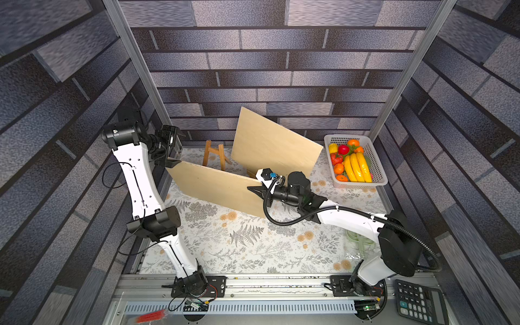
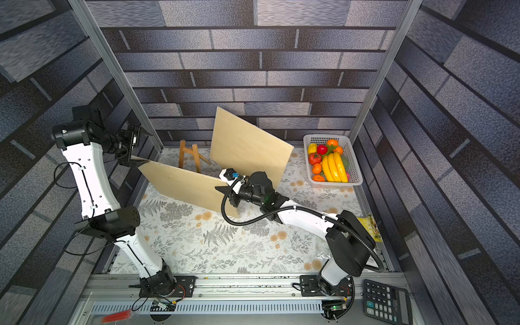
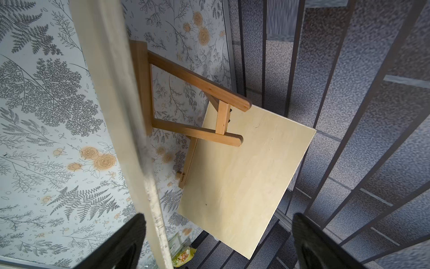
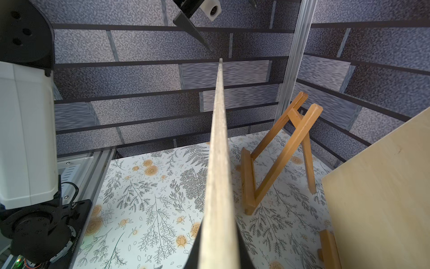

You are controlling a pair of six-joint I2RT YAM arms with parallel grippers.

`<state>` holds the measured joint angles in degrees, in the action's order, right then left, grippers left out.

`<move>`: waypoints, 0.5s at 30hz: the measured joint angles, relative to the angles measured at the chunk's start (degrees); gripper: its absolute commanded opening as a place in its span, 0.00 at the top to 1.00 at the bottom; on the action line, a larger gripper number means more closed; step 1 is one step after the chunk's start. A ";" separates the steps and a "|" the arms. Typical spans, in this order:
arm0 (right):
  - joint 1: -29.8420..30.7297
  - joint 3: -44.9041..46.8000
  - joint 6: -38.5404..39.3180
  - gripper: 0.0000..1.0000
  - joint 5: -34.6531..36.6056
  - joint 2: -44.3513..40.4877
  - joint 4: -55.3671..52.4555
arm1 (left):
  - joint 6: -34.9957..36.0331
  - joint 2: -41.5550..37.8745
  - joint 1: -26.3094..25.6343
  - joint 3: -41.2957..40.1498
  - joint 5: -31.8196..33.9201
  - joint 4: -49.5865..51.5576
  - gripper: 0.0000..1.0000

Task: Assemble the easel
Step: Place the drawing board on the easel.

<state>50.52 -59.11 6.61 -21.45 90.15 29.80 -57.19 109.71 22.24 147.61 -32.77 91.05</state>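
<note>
Rear board [image 1: 275, 143] seemingly mostly hides easel [image 4: 328, 249].

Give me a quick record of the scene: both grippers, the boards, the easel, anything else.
left gripper: open, jaws astride one end of the held board
right gripper: shut on the held board's other end
second board: propped upright near the back
small easel: standing empty, at the back
also: fruit basket

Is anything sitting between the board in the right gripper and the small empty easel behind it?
Nothing visible. Only bare tablecloth lies between the held board in the right gripper and the empty easel. The second board stands beside the easel, not between.
</note>
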 measured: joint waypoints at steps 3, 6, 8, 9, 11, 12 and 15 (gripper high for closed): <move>0.81 0.00 0.33 1.00 0.35 0.00 -0.79 | 0.24 -0.90 -0.74 -4.98 0.37 -0.48 0.02; 0.90 0.02 0.68 1.00 0.63 0.31 -2.01 | 1.42 -4.74 -0.20 -11.82 0.96 -1.46 0.02; 1.11 0.04 0.74 1.00 0.72 0.33 -1.90 | 1.95 -6.97 0.76 -15.52 1.62 0.04 0.02; 1.20 0.04 0.68 1.00 0.72 0.33 -1.75 | 2.43 -7.32 1.22 -15.80 1.75 0.04 0.00; 1.36 0.13 0.39 1.00 0.83 0.33 -1.68 | 4.11 -7.34 2.19 -13.81 1.90 0.04 0.00; 1.38 0.13 0.31 1.00 0.81 0.33 -1.70 | 4.87 -6.95 2.43 -11.56 2.03 0.02 0.00; 1.51 0.13 0.42 1.00 0.81 0.33 -1.77 | 6.95 -7.02 3.23 -5.81 2.10 -0.28 0.00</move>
<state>52.03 -58.98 7.03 -20.64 90.48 28.03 -50.24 102.69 25.47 141.80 -30.68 90.76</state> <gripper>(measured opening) 0.107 0.997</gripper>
